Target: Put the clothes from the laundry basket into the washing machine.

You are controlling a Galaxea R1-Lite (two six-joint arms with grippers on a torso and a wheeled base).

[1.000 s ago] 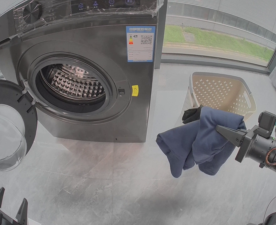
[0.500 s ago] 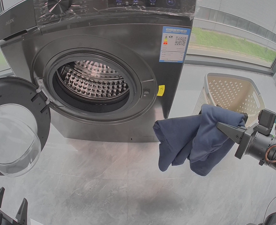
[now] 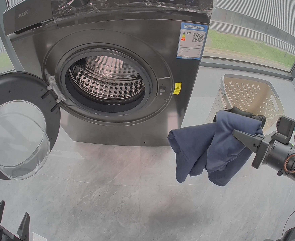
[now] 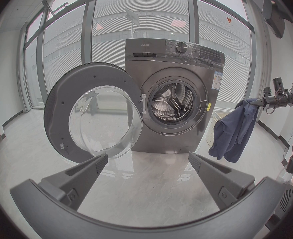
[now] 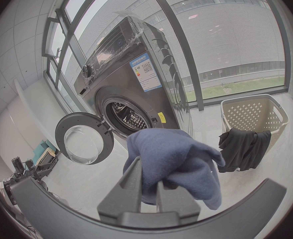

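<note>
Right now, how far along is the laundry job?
Done: the washing machine door stands open; the drum looks empty. In hand: the right arm's jaws hold a blue garment clear of the laundry basket, short of the drum. Left: loading it, then the black garment draped over the basket's rim.
</note>
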